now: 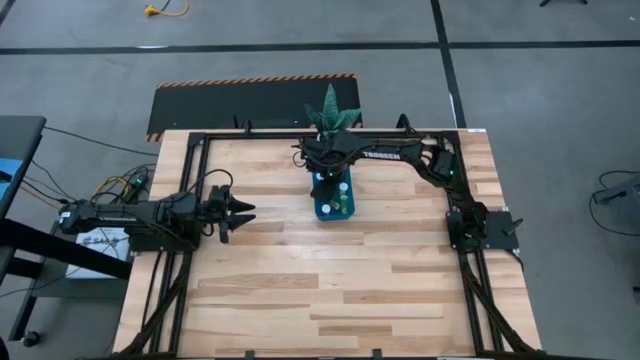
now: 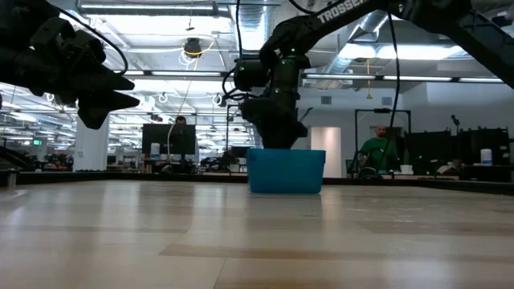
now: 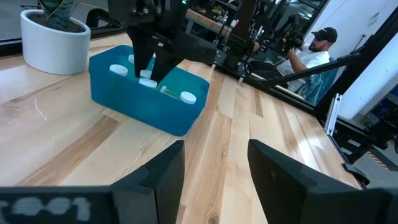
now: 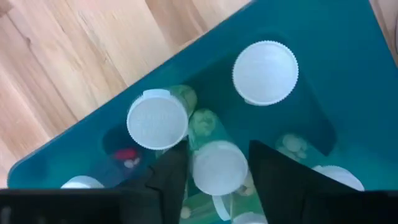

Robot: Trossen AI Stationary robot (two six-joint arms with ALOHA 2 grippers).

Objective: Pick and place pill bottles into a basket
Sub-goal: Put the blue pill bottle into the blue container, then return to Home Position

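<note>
The teal-blue basket (image 1: 335,203) stands at the table's far middle; it also shows in the low view (image 2: 286,170) and the left wrist view (image 3: 143,106). Several white-capped pill bottles stand inside it (image 4: 265,71) (image 4: 157,119). My right gripper (image 4: 217,152) points down into the basket, open, its fingers on either side of a greenish bottle (image 4: 219,167). The left wrist view shows that gripper too (image 3: 151,73). My left gripper (image 1: 245,212) waits open and empty above the table's left part, pointing toward the basket. My right gripper's fingers (image 4: 171,174) stand on either side of the greenish bottle's white cap (image 4: 211,163), coming from above and pointing down. I cannot tell whether they touch it. The bottle stands inside the basket among the others.
A white pot with a spiky green plant (image 1: 333,115) stands just beyond the basket, and shows in the left wrist view (image 3: 53,43). Bare wood lies in front of the basket (image 1: 330,290). People sit in the room behind the table (image 3: 314,53) (image 2: 376,148).
</note>
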